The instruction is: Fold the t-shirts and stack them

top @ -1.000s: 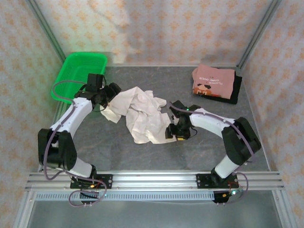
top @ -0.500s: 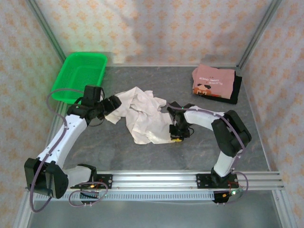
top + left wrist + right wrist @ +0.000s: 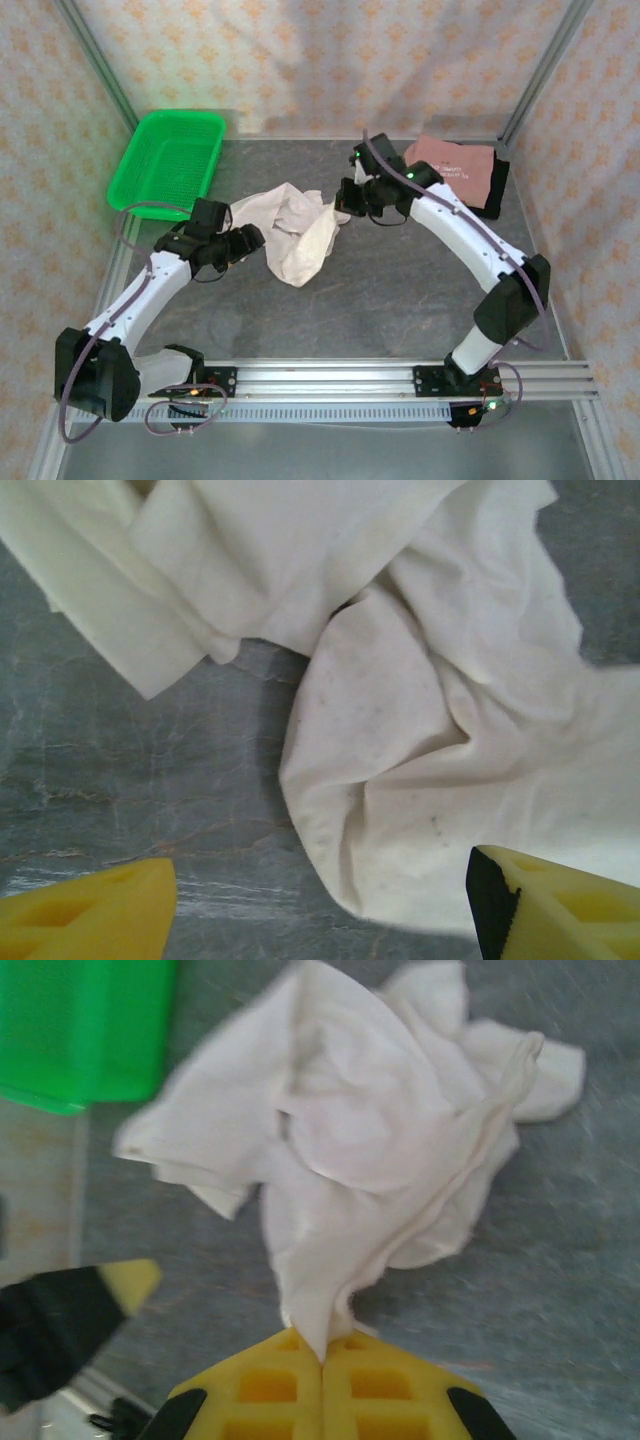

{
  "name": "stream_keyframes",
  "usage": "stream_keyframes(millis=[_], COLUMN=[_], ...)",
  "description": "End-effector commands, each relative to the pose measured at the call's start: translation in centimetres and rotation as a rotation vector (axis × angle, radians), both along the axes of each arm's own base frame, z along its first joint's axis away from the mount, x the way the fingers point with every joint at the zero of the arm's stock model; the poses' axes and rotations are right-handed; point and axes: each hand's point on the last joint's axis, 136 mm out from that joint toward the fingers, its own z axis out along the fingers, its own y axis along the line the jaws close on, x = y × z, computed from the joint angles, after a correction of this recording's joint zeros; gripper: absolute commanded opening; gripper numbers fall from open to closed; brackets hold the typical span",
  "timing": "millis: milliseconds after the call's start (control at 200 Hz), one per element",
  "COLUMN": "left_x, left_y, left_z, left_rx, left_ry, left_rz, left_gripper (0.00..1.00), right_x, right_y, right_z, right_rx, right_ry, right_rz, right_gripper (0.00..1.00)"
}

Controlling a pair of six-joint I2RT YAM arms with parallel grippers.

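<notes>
The cream-white t-shirt [image 3: 297, 232] lies crumpled in the middle of the table. My right gripper [image 3: 341, 204] is at the shirt's far right edge, shut on a pinched fold of it [image 3: 322, 1350], and the cloth [image 3: 360, 1140] trails away from the fingers. My left gripper [image 3: 257, 239] stands open at the shirt's left side. Its yellow fingers [image 3: 85, 920] straddle bare table and a rounded fold of the shirt [image 3: 440, 740], with nothing gripped. The dusty-pink printed shirt [image 3: 455, 163] lies folded on the black shirt [image 3: 497, 186] at the back right.
The green mesh basket [image 3: 170, 158] sits at the back left corner, also seen as the green basket [image 3: 80, 1025]. Patterned walls and metal posts close in the table. Grey tabletop [image 3: 400, 290] lies open in front of the shirt.
My right gripper has swung from the shirt's near right side up to the far right, dragging the cloth into a narrower bunch. My left gripper has moved nearer and rightward.
</notes>
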Motion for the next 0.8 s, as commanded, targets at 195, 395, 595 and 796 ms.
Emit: stream_keyframes(millis=[195,395,595,796], left_x=[0.9,-0.6,-0.3,1.3], left_y=[-3.0,-6.3,-7.3,-7.1], left_z=[13.1,9.0,4.2,2.8], left_rx=[0.031,0.055,0.004,-0.01], left_ry=[-0.378,-0.289,-0.257,-0.275], left_rz=[-0.186,-0.269,-0.181,-0.102], left_gripper=[0.8,0.81,0.81,0.82], right_x=[0.7,2.4,2.7,1.5], right_y=[1.6,1.5,1.2,2.9], right_z=[5.6,9.6,14.3,21.3], right_rx=[0.106,0.099,0.108,0.324], right_ry=[-0.008,-0.116,-0.204,-0.31], right_rz=[-0.005,-0.015,0.006,0.074], right_gripper=[0.0,0.0,0.0,0.0])
